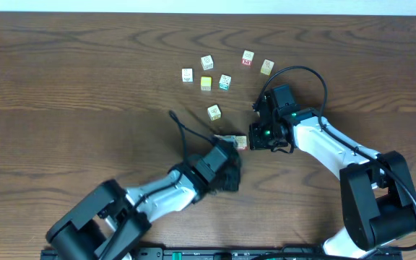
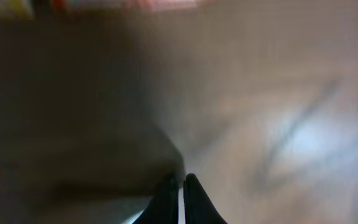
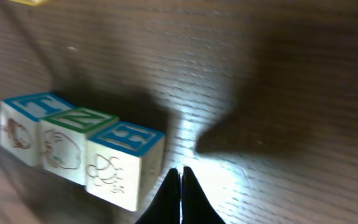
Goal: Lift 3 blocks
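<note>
Three small cream blocks (image 1: 232, 141) lie side by side in a short row on the table's middle. In the right wrist view they are the left block (image 3: 20, 127), the middle block (image 3: 63, 142) and the right block (image 3: 120, 167), with blue, green and blue lettered tops. My right gripper (image 1: 254, 139) is shut with nothing in it. Its tip (image 3: 180, 172) is low at the right end of the row, beside the nearest block. My left gripper (image 1: 221, 146) is in front of the row, also shut and holding nothing (image 2: 180, 180). The left wrist view is too blurred to show the blocks.
Several loose cubes lie further back: a yellow cube (image 1: 206, 83), a teal-marked cube (image 1: 224, 81), a red-marked cube (image 1: 248, 58) and a pale cube (image 1: 214, 112) nearest the row. The right arm's cable (image 1: 302, 72) loops above its wrist.
</note>
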You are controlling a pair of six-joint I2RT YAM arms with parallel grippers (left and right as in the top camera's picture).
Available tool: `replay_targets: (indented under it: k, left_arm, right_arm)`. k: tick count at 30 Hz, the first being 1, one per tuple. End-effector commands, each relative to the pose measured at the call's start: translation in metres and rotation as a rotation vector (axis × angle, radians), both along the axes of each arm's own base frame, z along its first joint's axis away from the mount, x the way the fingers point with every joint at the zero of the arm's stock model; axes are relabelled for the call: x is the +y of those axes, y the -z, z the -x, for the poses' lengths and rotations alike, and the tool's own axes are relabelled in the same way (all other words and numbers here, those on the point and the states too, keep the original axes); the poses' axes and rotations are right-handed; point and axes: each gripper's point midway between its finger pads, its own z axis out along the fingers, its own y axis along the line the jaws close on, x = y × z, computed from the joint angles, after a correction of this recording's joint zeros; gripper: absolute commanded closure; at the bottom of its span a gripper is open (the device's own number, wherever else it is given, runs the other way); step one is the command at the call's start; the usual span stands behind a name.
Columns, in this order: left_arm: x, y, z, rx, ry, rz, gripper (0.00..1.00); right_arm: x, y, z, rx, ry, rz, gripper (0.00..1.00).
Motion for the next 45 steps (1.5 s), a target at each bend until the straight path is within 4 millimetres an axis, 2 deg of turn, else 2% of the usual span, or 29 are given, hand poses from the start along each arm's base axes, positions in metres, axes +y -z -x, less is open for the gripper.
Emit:
replay_targets:
  k: [1,4,10,14,16,19,26,30,45]
  left_arm:
    - [0.034,0.008,0.008,-0.025,-0.058,-0.14,0.93]
    - [0.058,-0.014,-0.005,-0.102,-0.126,-0.191,0.93]
    - [0.088,-0.068,-0.036,-0.256,-0.197,-0.149,0.92]
    - [0.117,-0.086,-0.064,-0.336,-0.305,-0.166,0.93]
    - [0.129,-0.082,-0.075,-0.336,-0.337,-0.179,0.93]
    - [0.134,-0.069,-0.085,-0.308,-0.35,-0.188,0.92]
    - [0.112,-0.029,-0.093,-0.217,-0.294,-0.131,0.93]
    - [0.103,-0.014,-0.094,-0.181,-0.273,-0.109,0.94]
    - [0.089,-0.017,-0.107,-0.22,-0.261,-0.039,0.94]
  right_arm:
    - [-0.003,0.004,-0.001,-0.009,-0.014,0.044,0.99]
    - [-0.003,0.004,-0.001,-0.009,-0.014,0.044,0.99]
    - [-0.002,0.004,-0.001,-0.009,-0.013,0.043,0.99]
    - [-0.002,0.003,-0.001,-0.007,-0.014,0.038,0.99]
    - [0.001,0.003,-0.001,-0.001,-0.001,0.023,0.99]
    - [0.007,0.0,-0.001,0.003,-0.007,-0.012,0.99]
    - [0.009,0.0,0.001,0.011,-0.008,-0.027,0.99]
    - [0.008,0.0,0.003,0.02,-0.007,-0.023,0.99]
    - [0.023,0.0,0.016,0.053,-0.036,-0.042,0.99]
